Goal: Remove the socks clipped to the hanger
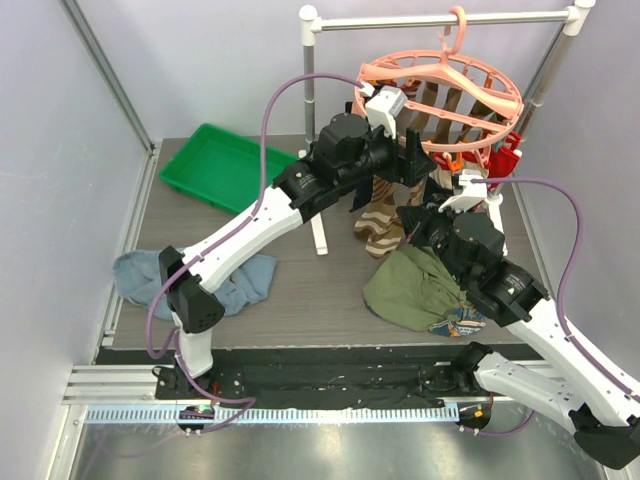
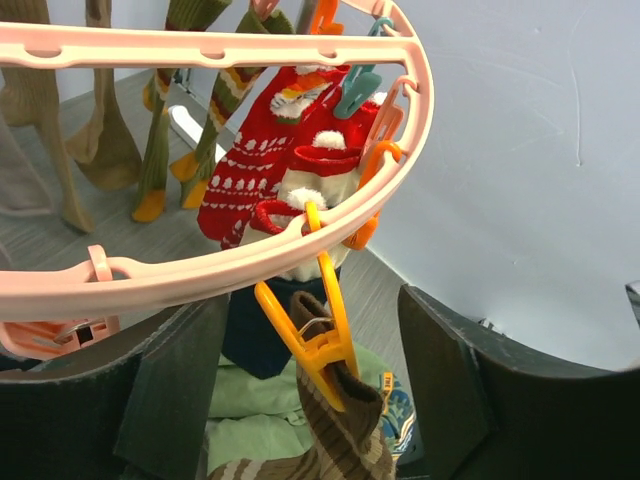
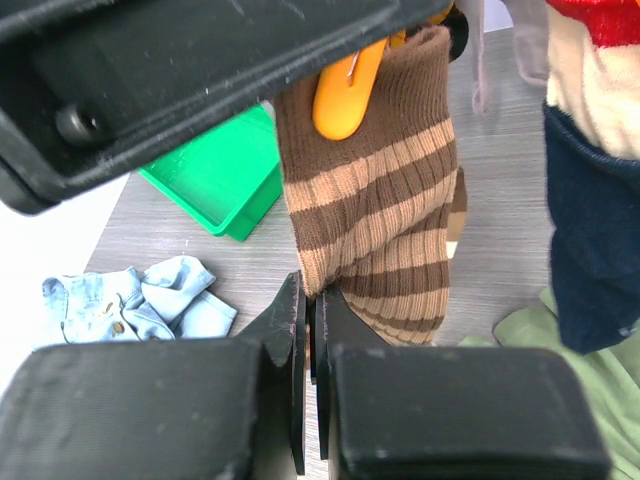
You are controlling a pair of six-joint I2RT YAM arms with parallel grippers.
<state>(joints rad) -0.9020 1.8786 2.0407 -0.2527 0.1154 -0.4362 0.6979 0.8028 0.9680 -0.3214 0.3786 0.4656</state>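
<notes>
The salmon-pink round hanger (image 1: 440,85) hangs from the rail, with several socks clipped round its ring (image 2: 200,270). A brown and tan striped sock (image 3: 375,200) hangs from an orange peg (image 2: 315,340). My left gripper (image 2: 310,385) is open, its two fingers on either side of that peg and the sock's cuff (image 2: 340,430). My right gripper (image 3: 313,300) is shut on the lower left edge of the same striped sock, just below the left gripper (image 1: 415,165). Red and white socks (image 2: 270,160) and olive and tan socks hang further round the ring.
A green tray (image 1: 215,165) sits at the back left. A blue denim garment (image 1: 140,275) lies at the front left. A large olive-green garment (image 1: 415,285) lies under the hanger beside the right arm. The grey-and-white rail stand (image 1: 440,20) spans the back; its post stands mid-table.
</notes>
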